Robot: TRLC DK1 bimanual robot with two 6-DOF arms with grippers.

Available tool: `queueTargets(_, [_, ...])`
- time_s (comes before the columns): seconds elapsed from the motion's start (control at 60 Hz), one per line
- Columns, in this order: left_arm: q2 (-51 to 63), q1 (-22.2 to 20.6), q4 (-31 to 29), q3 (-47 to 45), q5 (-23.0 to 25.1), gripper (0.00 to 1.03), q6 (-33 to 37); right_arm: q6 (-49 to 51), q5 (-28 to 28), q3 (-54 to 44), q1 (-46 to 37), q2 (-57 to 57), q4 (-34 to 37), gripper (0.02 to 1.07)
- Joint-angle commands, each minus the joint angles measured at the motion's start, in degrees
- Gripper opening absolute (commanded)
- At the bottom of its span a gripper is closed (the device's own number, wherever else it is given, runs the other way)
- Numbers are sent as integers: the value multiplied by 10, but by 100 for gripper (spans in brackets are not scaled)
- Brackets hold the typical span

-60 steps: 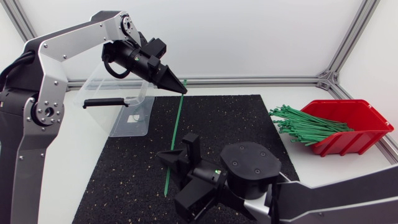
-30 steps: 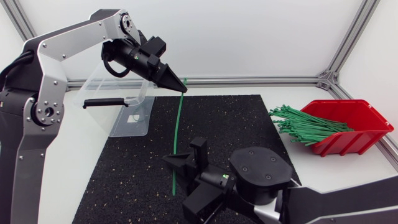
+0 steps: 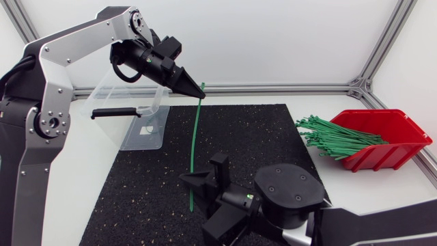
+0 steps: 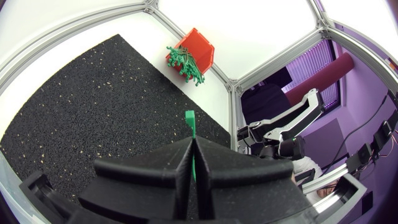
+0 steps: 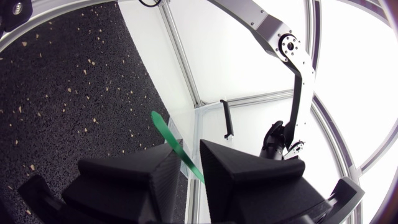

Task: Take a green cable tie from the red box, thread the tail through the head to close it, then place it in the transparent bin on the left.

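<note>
Above the black speckled mat, my left hand is clamped on the top end of a thin green plastic cable tie, which slopes gently down toward the front of the mat; its lower part passes between the parted fingers of my right hand.

Robotics lab cell — aluminium-profile frame, white wall panels, black speckled mat, left arm, right arm.
</note>
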State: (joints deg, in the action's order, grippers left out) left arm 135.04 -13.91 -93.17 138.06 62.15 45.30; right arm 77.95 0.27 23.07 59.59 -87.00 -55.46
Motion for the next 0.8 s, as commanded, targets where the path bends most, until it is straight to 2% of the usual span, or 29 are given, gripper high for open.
queueTargets(0.0, [8,5,-11,19,3,3,16,-10,5,-14,6,10,3,29])
queueTargets(0.783, [3,6,-22,-3,2,3,37,-23,22,-32,16,29,12,29])
